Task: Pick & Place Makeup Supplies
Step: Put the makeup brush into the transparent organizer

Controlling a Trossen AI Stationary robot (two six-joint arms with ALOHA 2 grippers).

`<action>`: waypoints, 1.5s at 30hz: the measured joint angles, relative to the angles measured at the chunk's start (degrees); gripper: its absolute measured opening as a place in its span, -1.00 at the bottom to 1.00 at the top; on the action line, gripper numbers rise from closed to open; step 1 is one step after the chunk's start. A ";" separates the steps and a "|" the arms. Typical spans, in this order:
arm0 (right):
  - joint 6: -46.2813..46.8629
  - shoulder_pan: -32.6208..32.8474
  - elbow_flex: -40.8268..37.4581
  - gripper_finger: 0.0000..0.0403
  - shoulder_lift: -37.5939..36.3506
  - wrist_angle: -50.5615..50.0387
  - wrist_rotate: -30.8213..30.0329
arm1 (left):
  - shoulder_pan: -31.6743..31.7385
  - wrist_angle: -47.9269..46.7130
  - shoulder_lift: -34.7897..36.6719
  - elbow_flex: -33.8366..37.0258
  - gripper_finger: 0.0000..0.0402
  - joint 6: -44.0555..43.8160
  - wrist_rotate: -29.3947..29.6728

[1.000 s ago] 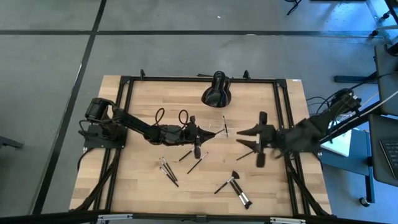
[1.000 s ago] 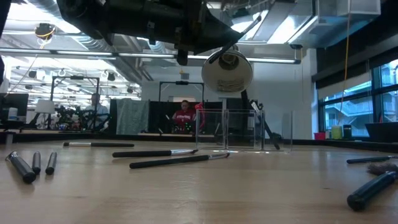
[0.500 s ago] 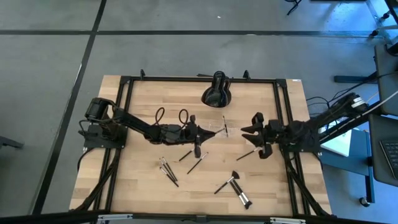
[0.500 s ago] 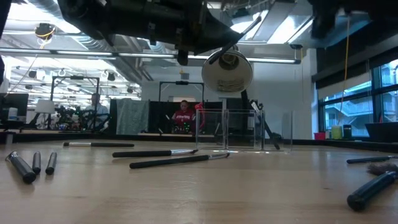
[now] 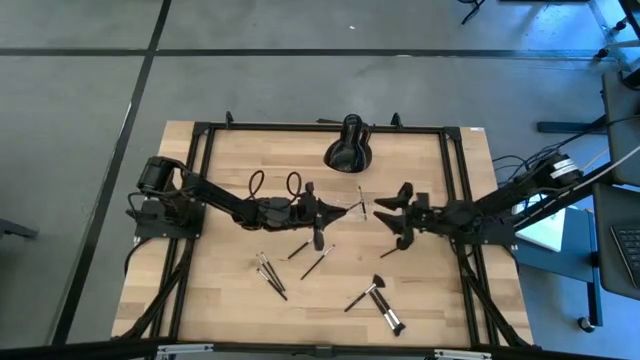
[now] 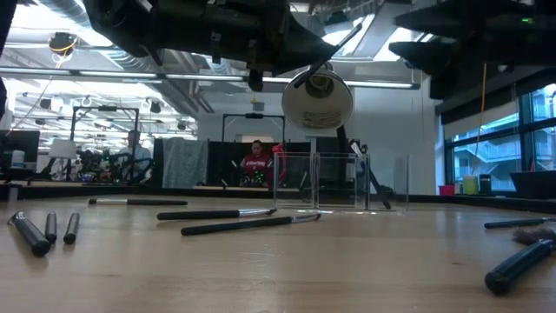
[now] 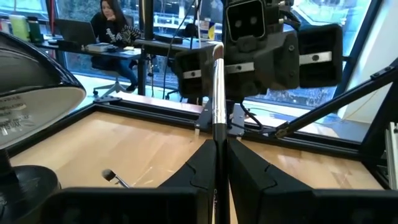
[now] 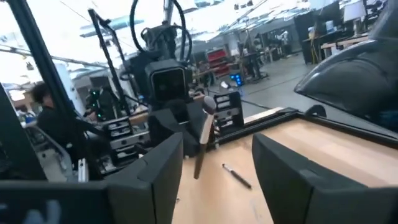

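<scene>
My left gripper (image 5: pixel 328 212) (image 7: pixel 217 148) hovers at the table's middle, shut on a makeup brush (image 7: pixel 217 93) with a silver ferrule. The brush points toward my right gripper (image 5: pixel 392 217) (image 8: pixel 221 168), which is open and faces it from a short way off. Between them stands the clear organiser tray (image 5: pixel 357 205) (image 6: pixel 340 183), with a brush (image 8: pixel 236 175) lying in it. Other brushes lie flat on the wood: a bundle (image 5: pixel 270 272), two singles (image 5: pixel 298 248) (image 5: pixel 318 262), one (image 5: pixel 393 248) below my right gripper, and two fluffy ones (image 5: pixel 365 295) (image 5: pixel 390 318). My left gripper pinches the brush between its two fingers on the dark handle just behind the silver ferrule (image 7: pixel 217 138). The fingers come level from the table's left and the brush slants up across their tips. The ferrule and tip (image 7: pixel 217 53) stick out ahead of the fingertips, lifted clear above the table.
A large black rounded object (image 5: pixel 350 148) (image 7: pixel 31 93) stands near the far edge, behind the tray. A black frame (image 5: pixel 300 127) runs round the table. Bare wood lies toward the near left (image 5: pixel 215 290). People sit in the room beyond the table.
My right arm has swung toward the table's left and slightly toward the far edge, closing on the left gripper and the tray, and has turned to face them. Its fingers have stayed open. My left gripper and its brush have kept still.
</scene>
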State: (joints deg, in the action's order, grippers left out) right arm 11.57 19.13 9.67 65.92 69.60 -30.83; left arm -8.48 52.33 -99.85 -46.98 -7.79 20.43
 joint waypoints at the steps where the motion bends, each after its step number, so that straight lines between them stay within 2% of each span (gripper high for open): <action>1: 0.11 -0.63 1.09 -0.05 1.66 0.04 1.19 | -0.01 0.01 0.00 0.00 -0.86 0.00 -0.01; 6: 0.03 -2.45 7.12 -0.12 10.58 1.07 3.56 | -0.01 -0.02 0.00 0.00 -0.86 0.02 -0.23; 10: 0.02 -3.18 9.02 -0.13 16.73 8.03 5.60 | -0.03 -0.15 0.00 0.00 -0.86 0.02 -0.52; 13: 0.00 -3.23 9.05 -0.14 19.87 13.67 6.40 | -0.06 -0.19 0.00 0.00 -0.86 0.02 -0.77; 19: 1.77 -4.74 9.05 -0.14 23.14 15.32 5.31 | -0.03 -0.32 0.00 0.00 -0.86 0.01 -0.66; 25: 1.71 -6.02 9.08 -0.18 24.81 17.57 5.60 | -0.03 -0.30 0.00 0.00 -0.86 0.02 -0.66; 35: 0.87 -6.35 9.10 -0.57 24.82 18.62 8.04 | -0.03 -0.85 0.00 0.00 -0.85 0.02 -0.62; 45: 0.45 -6.63 9.10 -0.69 24.82 18.88 8.13 | -0.03 -1.25 0.00 0.00 -0.85 0.56 -0.61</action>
State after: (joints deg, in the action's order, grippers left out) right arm 12.02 12.50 18.76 90.74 88.48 -22.70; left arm -8.51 51.08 -99.85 -46.98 -7.23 19.81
